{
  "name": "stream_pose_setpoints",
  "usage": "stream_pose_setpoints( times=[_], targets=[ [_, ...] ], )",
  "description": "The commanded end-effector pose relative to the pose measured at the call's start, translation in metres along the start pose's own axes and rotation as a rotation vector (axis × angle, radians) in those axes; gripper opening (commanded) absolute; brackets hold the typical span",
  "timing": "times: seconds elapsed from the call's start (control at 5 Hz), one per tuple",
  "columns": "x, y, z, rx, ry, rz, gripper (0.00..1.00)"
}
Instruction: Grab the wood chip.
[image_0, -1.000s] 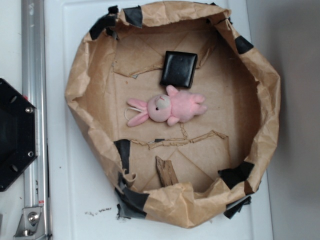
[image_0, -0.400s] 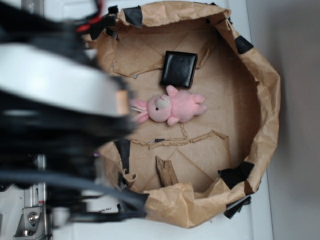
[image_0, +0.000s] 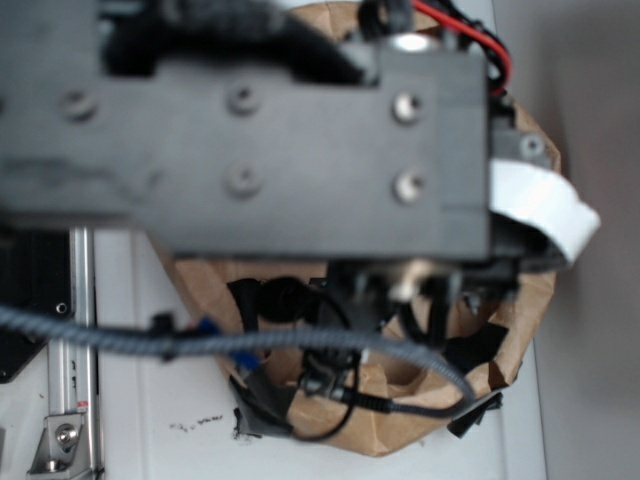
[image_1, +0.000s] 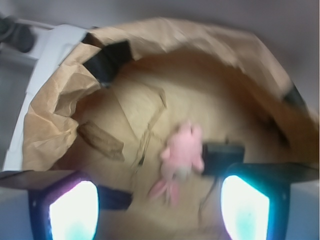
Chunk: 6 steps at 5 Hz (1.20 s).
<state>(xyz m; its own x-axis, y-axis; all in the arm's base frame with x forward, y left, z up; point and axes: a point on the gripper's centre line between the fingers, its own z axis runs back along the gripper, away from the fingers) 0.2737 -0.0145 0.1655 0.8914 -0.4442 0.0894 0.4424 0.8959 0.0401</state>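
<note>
In the wrist view the wood chip (image_1: 100, 141), a small rough brown chunk, lies on the paper floor at the left, close under the crumpled wall. My gripper (image_1: 159, 207) hangs above the basin, open, with nothing between its fingers (image_1: 72, 212). The chip is ahead and slightly right of the left finger, well apart from it. In the exterior view my arm (image_0: 250, 130) hides the chip.
A pink plush bunny (image_1: 182, 152) lies mid-floor, with a black square pad (image_1: 222, 156) just right of it. The brown paper basin (image_1: 47, 117) with black tape patches rings everything; its rim (image_0: 530, 300) shows past the arm. A metal rail (image_0: 75, 330) runs along the left.
My arm has swung in from the left and now covers most of the basin in the exterior view, hiding the chip, bunny and pad there.
</note>
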Motion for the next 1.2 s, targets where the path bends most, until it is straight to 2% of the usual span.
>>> stream_pose_setpoints(
  times=[0.0, 0.2, 0.4, 0.6, 1.0],
  targets=[
    [-0.001, -0.008, -0.024, 0.011, 0.027, -0.342, 1.0],
    [0.004, -0.024, -0.049, -0.043, 0.069, -0.439, 1.0],
    [0.002, -0.04, -0.069, -0.089, 0.078, -0.523, 1.0],
    [0.004, -0.049, -0.08, -0.094, 0.096, -0.547, 1.0],
    [-0.002, -0.056, -0.074, -0.097, 0.077, -0.555, 1.0]
  ],
)
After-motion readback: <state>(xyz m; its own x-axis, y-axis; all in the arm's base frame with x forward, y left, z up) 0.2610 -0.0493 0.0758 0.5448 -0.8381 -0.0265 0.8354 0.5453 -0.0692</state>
